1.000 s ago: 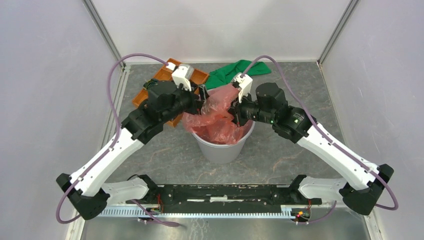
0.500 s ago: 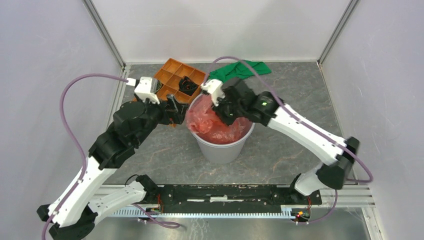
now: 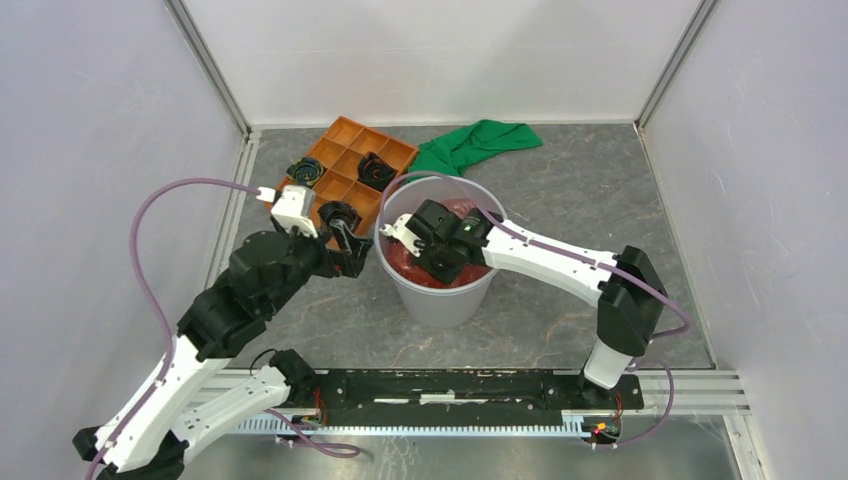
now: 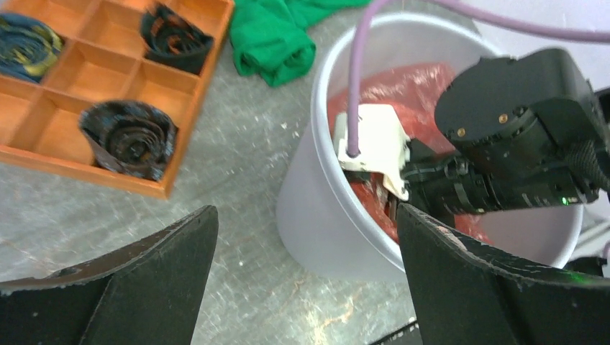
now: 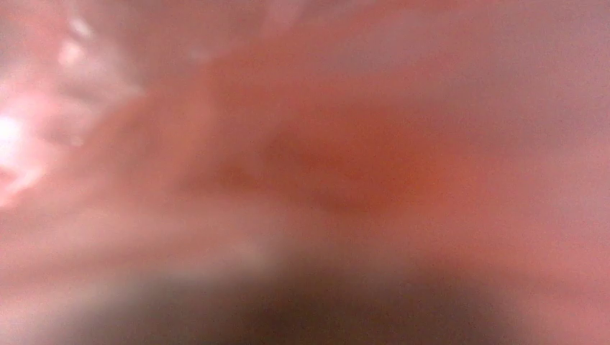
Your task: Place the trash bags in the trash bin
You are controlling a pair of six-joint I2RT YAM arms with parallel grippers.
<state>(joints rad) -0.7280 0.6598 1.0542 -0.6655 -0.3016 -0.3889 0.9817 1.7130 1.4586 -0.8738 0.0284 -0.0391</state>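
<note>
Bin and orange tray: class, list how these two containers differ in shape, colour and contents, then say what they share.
The bin is round; the tray is rectangular and split into compartments. The bin is greyish-white; the tray is orange. The bin holds a crumpled red bag; the tray holds dark rolls in some compartments. Both are open-topped and stand on the table.

top external: high above near edge, looking down over table (image 3: 560,300) | left wrist: close, faces right at trash bin (image 4: 316,215), shared with top | right wrist: against red-pink trash bag (image 5: 302,165), blurred
</note>
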